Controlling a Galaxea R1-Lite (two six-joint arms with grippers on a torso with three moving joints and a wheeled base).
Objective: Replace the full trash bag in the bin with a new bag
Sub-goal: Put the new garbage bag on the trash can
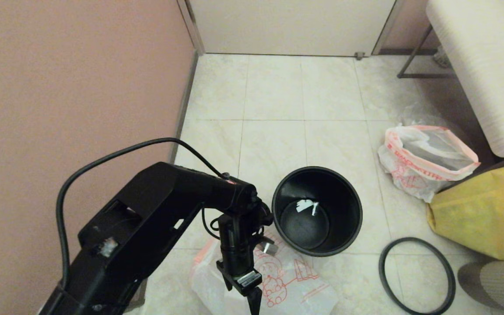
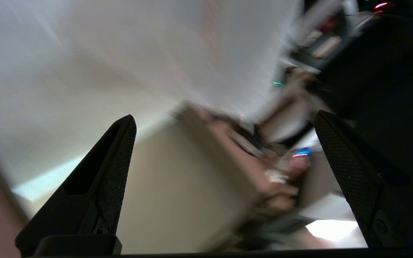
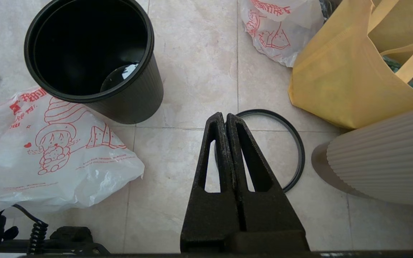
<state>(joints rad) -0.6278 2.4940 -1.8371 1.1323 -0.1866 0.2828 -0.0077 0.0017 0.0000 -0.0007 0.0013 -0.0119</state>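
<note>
**L tool wide open over new bag, R tool closed, parked**

L tool (image 2: 224, 143): fingers spread wide, nothing between them. In head view the L arm reaches in from lower left, tool (image 1: 252, 297) pointing down, hanging above the new bag (image 1: 295, 284). Contact w/ bag: can't tell. L wrist view too smeared to read anything past the fingers.

R tool (image 3: 226, 118): fingers pressed together, empty, hanging over the floor (image 3: 192, 53) above the hoop (image 3: 296, 143).

Counts:
- 1 bin (image 1: 317, 210), black, upright, unlined, small white scrap at the bottom.
- 1 hoop (image 1: 417, 275), dark, off the bin, flat on floor to its right-front, not touching it.
- 2 white printed bags: new bag limp and flat on floor front-left of bin, its edge tucked against the bin base (image 3: 95, 61); full trash bag (image 1: 422, 162) w/ mouth open, right-rear of bin, apart from it.
- 1 yellow bag (image 1: 479, 214), touching full trash bag's near side.

Edges/room: pink wall (image 1: 72, 87) close on left, beside the L arm. White bench (image 1: 484, 65) along the right, full trash bag just beside it. Open tile behind bin up to the door (image 1: 287, 26); clear strip btw bin and full trash bag. Ribbed grey object (image 3: 382, 161) near hoop on right.
</note>
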